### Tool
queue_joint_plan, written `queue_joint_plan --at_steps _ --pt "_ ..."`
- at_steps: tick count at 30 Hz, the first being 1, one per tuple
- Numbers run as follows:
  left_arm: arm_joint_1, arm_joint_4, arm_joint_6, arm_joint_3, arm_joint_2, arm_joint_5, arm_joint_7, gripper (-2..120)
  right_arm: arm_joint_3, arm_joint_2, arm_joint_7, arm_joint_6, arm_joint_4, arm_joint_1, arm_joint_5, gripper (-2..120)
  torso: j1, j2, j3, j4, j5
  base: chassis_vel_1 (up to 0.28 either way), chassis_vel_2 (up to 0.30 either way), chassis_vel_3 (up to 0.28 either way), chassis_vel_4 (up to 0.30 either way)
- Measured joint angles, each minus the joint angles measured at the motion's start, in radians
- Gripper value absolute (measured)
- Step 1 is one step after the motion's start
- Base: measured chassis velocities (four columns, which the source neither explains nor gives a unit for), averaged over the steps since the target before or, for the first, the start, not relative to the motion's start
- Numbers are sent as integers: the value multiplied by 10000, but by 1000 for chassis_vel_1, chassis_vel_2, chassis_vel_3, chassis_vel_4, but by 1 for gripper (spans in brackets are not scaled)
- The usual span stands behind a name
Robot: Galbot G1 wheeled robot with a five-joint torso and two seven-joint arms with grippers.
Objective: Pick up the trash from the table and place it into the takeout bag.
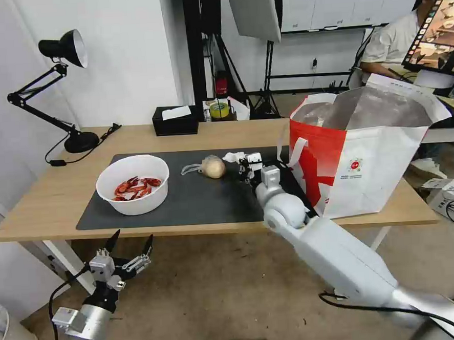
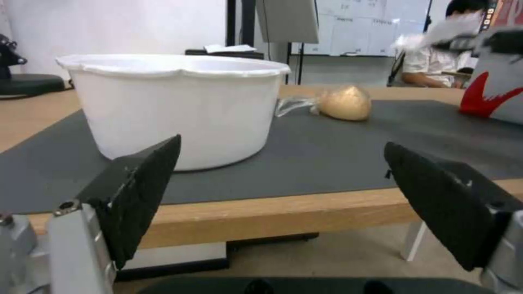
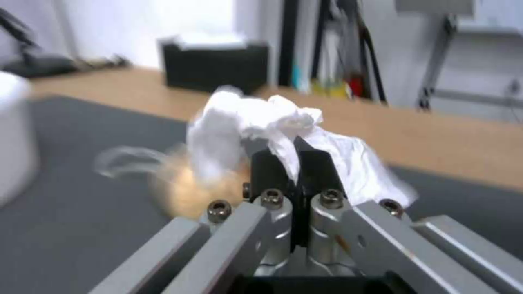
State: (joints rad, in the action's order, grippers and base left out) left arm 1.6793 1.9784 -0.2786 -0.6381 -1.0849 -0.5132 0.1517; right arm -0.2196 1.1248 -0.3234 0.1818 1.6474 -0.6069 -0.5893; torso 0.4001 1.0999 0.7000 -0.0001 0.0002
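Tissue [image 3: 261, 122] is being pinched between the closed fingers of the right end effector [image 3: 294, 163], held above the mat [image 1: 198, 197], between bun [image 1: 213, 166] and bag [image 1: 369, 151]. Left end effector [image 1: 131, 246] is being held spread apart below the surface [image 1: 49, 196] edge, near the bowl [image 1: 133, 183].

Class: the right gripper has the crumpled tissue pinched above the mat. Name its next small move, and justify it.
Probably carry it toward the takeout bag: the right gripper is shut on the crumpled tissue just beside the bun, still short of the bag's open top, while the left gripper hangs open below the table edge.
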Motion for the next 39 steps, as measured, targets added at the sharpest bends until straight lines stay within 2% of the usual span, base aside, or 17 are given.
queue_joint_plan --at_steps 1,3,5,7,9,11,16,18,21,23,25,27,33,37,39 --pt "0 0 0 0 0 0 0 100 0 0 0 0 0 0 0 0 0 0 0 0 0 0 0 0 0" --pt "5 18 0 -1 0 -3 -15 100 393 -328 501 -633 748 -578 875 0 0 0 0 -1 -1 0 0 0 0" --pt "5 23 0 0 -1 -3 -16 100 514 -393 549 -745 941 -715 1003 0 -1 0 0 0 0 0 0 0 0" --pt "16 41 -1 -5 -11 -4 -29 100 1151 -624 600 -1159 1699 -1273 1188 0 -1 1 -1 0 0 0 0 0 0" --pt "21 43 -1 -7 -11 -5 -32 100 1306 -670 602 -1294 1831 -1378 1239 0 -1 1 -1 0 -1 0 0 0 0" --pt "31 59 1 -8 61 -10 -36 100 2004 -896 675 -1978 2271 -1674 1474 0 -1 1 -1 0 -1 0 0 0 0" --pt "4 74 33 -12 189 -65 -49 100 2620 -1186 614 -2539 2700 -1780 1428 0 -1 2 -1 -1 0 0 0 0 0" --pt "-5 92 63 11 208 -74 -59 100 3043 -1308 156 -2651 2953 -1763 1465 0 -2 2 -1 0 -1 0 0 0 0" --pt "-2 112 76 49 189 -62 -64 100 3344 -1341 -468 -2467 3054 -1680 1534 0 -1 2 -1 0 -1 0 0 0 0" --pt "8 135 118 103 157 -36 -69 100 3638 -1377 -1399 -2054 3057 -1567 1596 0 -1 1 0 0 0 0 0 0 0" --pt "9 140 131 106 155 -35 -69 100 3675 -1387 -1558 -1958 3050 -1544 1577 0 -1 2 0 0 -1 0 0 0 0" --pt "-9 149 211 115 198 -32 -70 100 3761 -1453 -2385 -1564 2948 -1358 1326 0 -1 1 -1 0 0 0 0 0 0" --pt "-32 179 255 87 250 -77 -81 100 3755 -1494 -3141 -1001 2827 -1059 691 0 -1 1 -1 0 -1 0 0 0 0" --pt "54 205 256 75 156 -79 -83 100 3710 -1540 -3559 -164 2797 -962 -89 0 -1 2 0 1 -1 0 0 0 0" --pt "67 215 257 71 137 -75 -132 100 3687 -1550 -3567 -13 2798 -963 -215 10 -1 2 0 1 -2 0 0 0 0"
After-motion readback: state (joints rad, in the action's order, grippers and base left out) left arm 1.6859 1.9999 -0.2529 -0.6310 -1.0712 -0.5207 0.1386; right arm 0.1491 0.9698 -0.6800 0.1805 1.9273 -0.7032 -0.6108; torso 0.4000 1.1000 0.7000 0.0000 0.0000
